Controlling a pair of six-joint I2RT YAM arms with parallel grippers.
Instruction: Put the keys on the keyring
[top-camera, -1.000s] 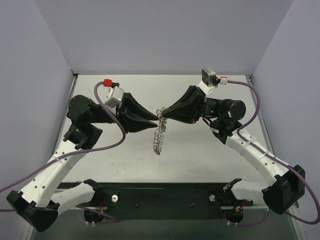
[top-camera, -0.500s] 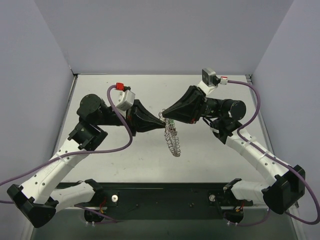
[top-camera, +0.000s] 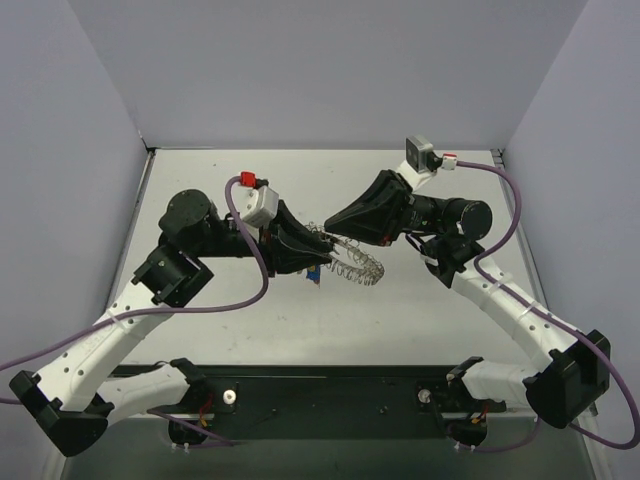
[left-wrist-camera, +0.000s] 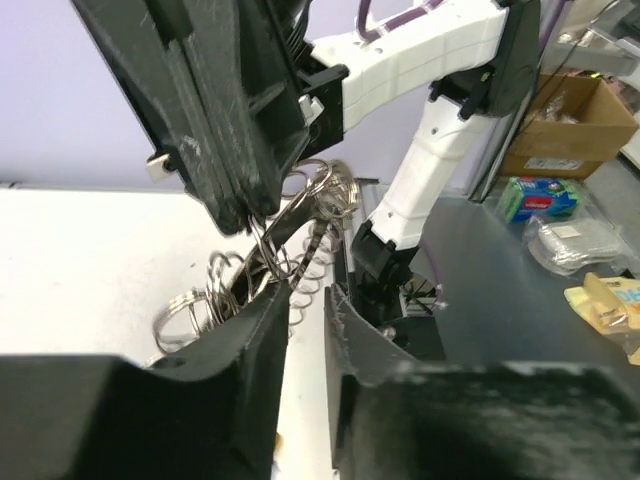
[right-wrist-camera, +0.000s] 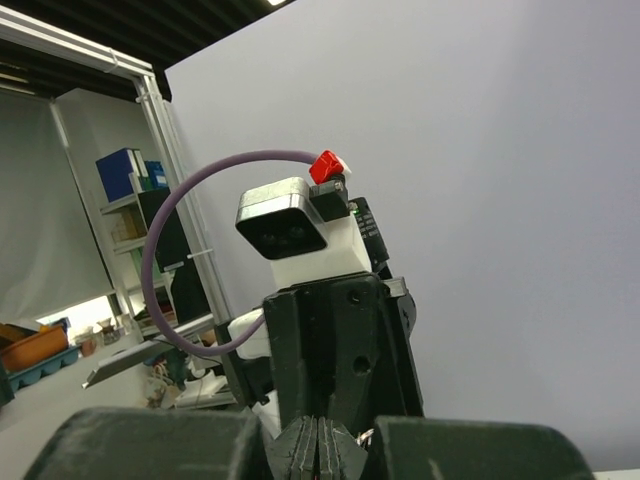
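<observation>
The keyring (top-camera: 356, 266) is a long silver wire coil, stretched out high over the table's middle. My right gripper (top-camera: 326, 229) is shut on the coil's left end. From the left wrist view, those shut fingers (left-wrist-camera: 240, 205) pinch the wire loops (left-wrist-camera: 322, 190), and more coil (left-wrist-camera: 222, 285) hangs in the air, well above the table. My left gripper (top-camera: 320, 251) sits just below and left of that end. Its tips (left-wrist-camera: 306, 300) stand a narrow gap apart, with nothing between them and the coil behind the left finger. One blue-headed key (top-camera: 311, 272) shows under it. The right wrist view shows shut fingers (right-wrist-camera: 318, 447) and the left gripper beyond them.
Grey walls close off the table (top-camera: 440, 320) on three sides. The black base rail (top-camera: 330, 390) runs along the near edge. Beyond the table's edge in the left wrist view lie a cardboard box (left-wrist-camera: 570, 120) and packets (left-wrist-camera: 545, 195).
My left gripper moved right, in under the right gripper's tip, and its jaws closed then parted slightly. The coil swung from hanging downward to lying stretched toward the right. The right arm barely moved.
</observation>
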